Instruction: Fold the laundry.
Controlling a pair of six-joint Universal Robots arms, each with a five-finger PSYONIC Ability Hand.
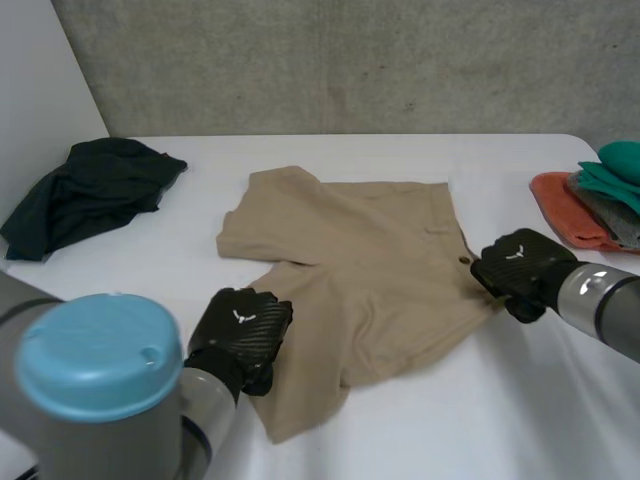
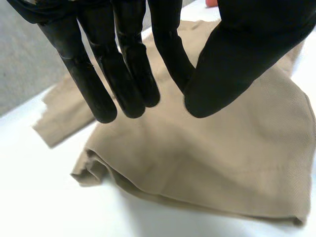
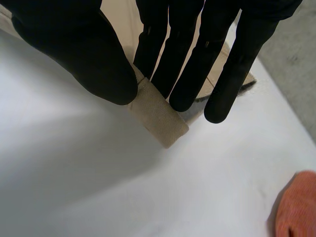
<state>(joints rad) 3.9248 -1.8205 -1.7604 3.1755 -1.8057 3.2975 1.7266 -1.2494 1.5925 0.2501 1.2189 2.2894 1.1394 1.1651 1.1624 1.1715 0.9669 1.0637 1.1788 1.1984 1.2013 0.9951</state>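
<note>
We see tan shorts [image 1: 370, 270] lying flat in the middle of the white desk [image 1: 520, 400], waistband toward the robot's right, legs toward its left. The left hand [image 1: 238, 335] sits over the near-left leg edge. In the left wrist view its fingers [image 2: 123, 74] hang straight and relaxed just above the cloth, thumb close beside them, nothing held. The leg hem under them is rumpled, with a small fold at the corner.

The right hand [image 1: 520, 268] is at the waistband end on the shorts' right edge, by a dark button. In the right wrist view we see the waistband tab [image 3: 158, 116] running up between thumb and fingers, pinched there, its free end sticking out onto the desk.

A dark crumpled garment [image 1: 90, 190] lies at the far-left corner, well apart from the shorts. At the far-right edge there is a stack of folded cloths: orange [image 1: 565, 210] at the bottom, grey [image 1: 610, 215] and teal [image 1: 615, 170] above.
</note>
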